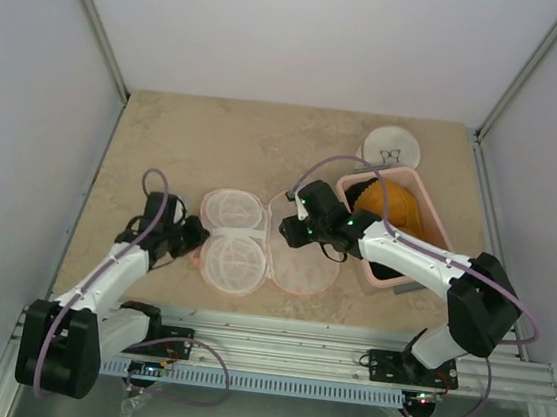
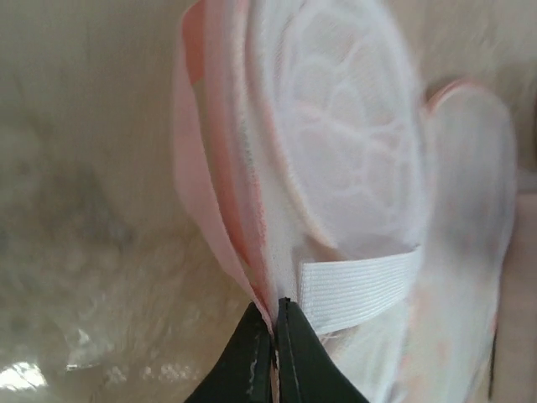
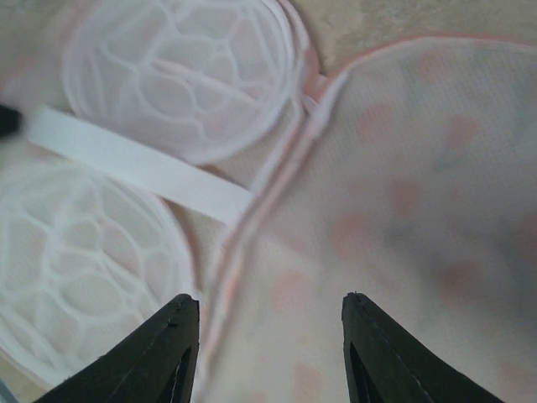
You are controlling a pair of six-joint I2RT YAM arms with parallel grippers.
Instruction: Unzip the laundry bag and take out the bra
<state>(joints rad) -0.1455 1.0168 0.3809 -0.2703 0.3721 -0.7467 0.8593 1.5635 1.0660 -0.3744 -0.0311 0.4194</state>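
Note:
The laundry bag (image 1: 255,241) lies unzipped and spread flat mid-table, with two white mesh domes on the left and a printed flap (image 1: 305,262) on the right. My left gripper (image 1: 193,235) is shut on the bag's pink left rim; in the left wrist view the fingertips (image 2: 274,315) pinch the rim beside a white elastic strap (image 2: 361,285). My right gripper (image 1: 294,232) is open and empty, hovering over the printed flap (image 3: 403,168) near its rim, fingertips (image 3: 268,306) apart. The orange-yellow bra (image 1: 392,203) sits in a pink basket, outside the bag.
The pink basket (image 1: 436,224) stands right of the bag, under the right arm. A white round container (image 1: 391,146) lies behind it. Grey walls close in the table on three sides; a metal rail runs along the near edge.

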